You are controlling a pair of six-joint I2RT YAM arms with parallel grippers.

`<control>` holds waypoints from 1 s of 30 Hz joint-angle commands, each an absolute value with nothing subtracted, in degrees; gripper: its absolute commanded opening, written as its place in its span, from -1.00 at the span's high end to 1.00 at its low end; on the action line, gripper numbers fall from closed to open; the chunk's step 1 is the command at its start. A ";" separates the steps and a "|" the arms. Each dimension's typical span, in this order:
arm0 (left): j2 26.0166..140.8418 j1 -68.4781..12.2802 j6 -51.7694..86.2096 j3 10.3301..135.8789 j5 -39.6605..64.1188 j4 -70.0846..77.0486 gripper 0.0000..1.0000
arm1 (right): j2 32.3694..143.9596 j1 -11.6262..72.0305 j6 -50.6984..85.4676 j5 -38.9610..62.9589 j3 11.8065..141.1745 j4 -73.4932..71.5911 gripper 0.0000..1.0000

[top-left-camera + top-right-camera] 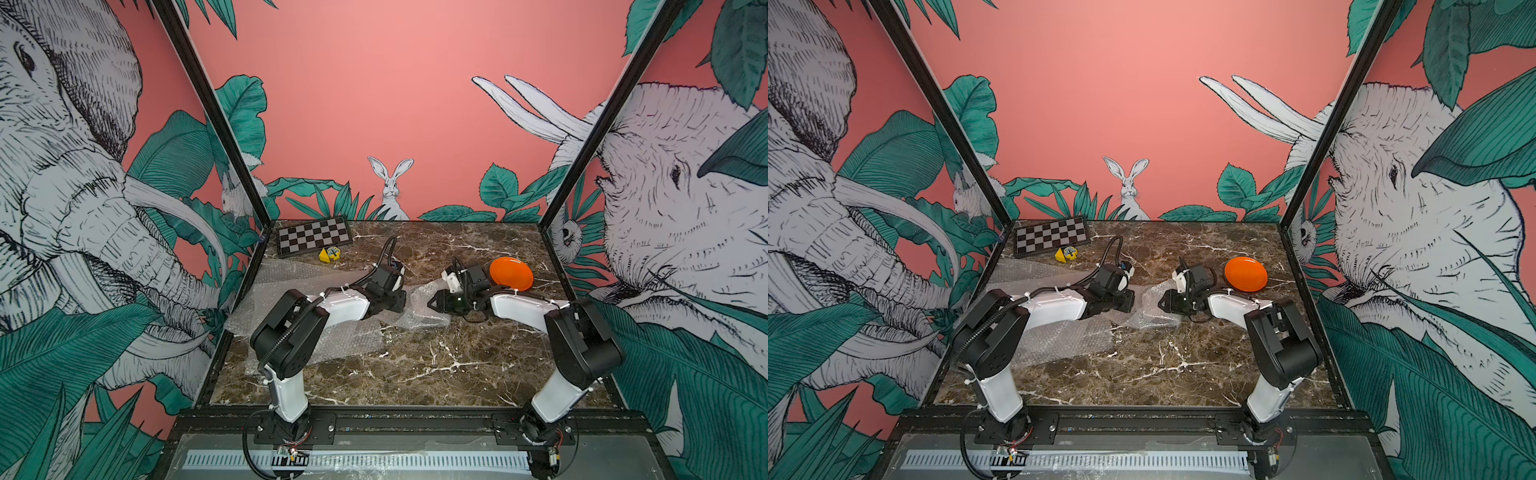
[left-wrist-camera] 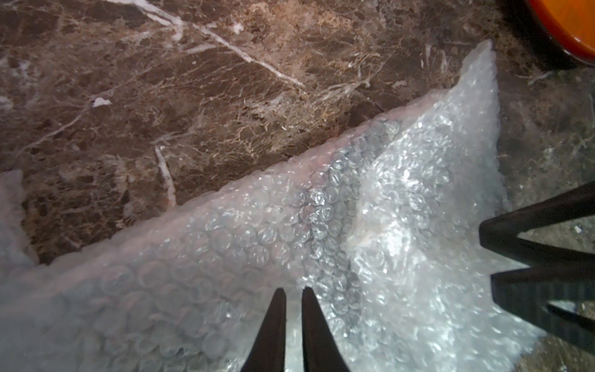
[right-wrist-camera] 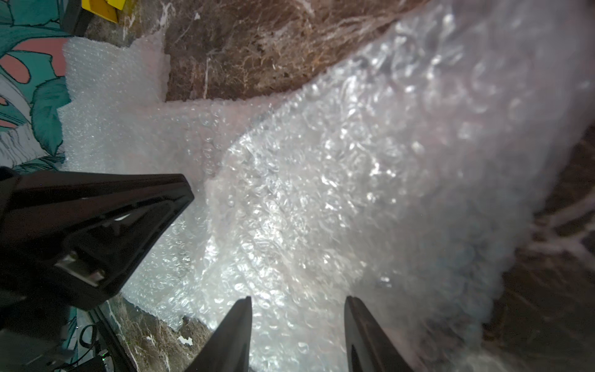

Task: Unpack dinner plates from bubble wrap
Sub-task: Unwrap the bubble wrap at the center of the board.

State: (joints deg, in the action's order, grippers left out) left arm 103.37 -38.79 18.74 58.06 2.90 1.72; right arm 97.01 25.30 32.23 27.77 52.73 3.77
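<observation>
Left gripper (image 2: 292, 291): fingers nearly together, a thin fold of the bubble wrap (image 1: 422, 309) in the slit. Looks like a pinch on one layer only.
Right gripper (image 3: 297, 302): fingers apart, hovering over the same bundle from the right, gripping nothing.
The bundle sits mid-table between the two tips. Loose flat sheets (image 1: 345, 338) lie to the left under the left arm.
Orange plate (image 1: 511, 273) is unwrapped, far right, just beyond the right wrist. The red and black plates aren't visible, and I can't tell whether one is inside the bundle.

Risks:
- A single-layer pinch is weak. If the left arm pulls, the film may slip out, or the whole bundle may slide instead of unfolding.
- If a plate is inside, lifting one edge could tip it out onto the marble table (image 1: 436, 374). Hard on hard, so it could chip.
- The tips face each other, close together. A small inward move by either arm means finger contact.
- A corner of the wrap reaches toward the orange plate. Dragging the wrap right, or swinging the right wrist, could knock the plate.
- The right fingers could close blind on a hidden rim under the wrap rather than on film.
</observation>
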 commanded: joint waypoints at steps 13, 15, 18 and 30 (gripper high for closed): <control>104.08 -38.48 20.57 55.91 3.63 2.29 0.72 | 100.81 26.63 35.00 31.72 59.78 0.36 -0.02; 104.11 -38.53 20.58 55.68 3.63 2.24 0.72 | 101.74 26.91 35.50 32.07 60.39 0.00 -0.02; 103.99 -38.49 20.84 55.33 3.56 2.35 0.73 | 103.12 27.28 35.99 32.43 61.28 -0.30 0.00; 104.38 -38.55 20.95 54.93 3.44 2.76 0.74 | 105.64 28.23 36.97 33.84 62.20 -1.23 0.30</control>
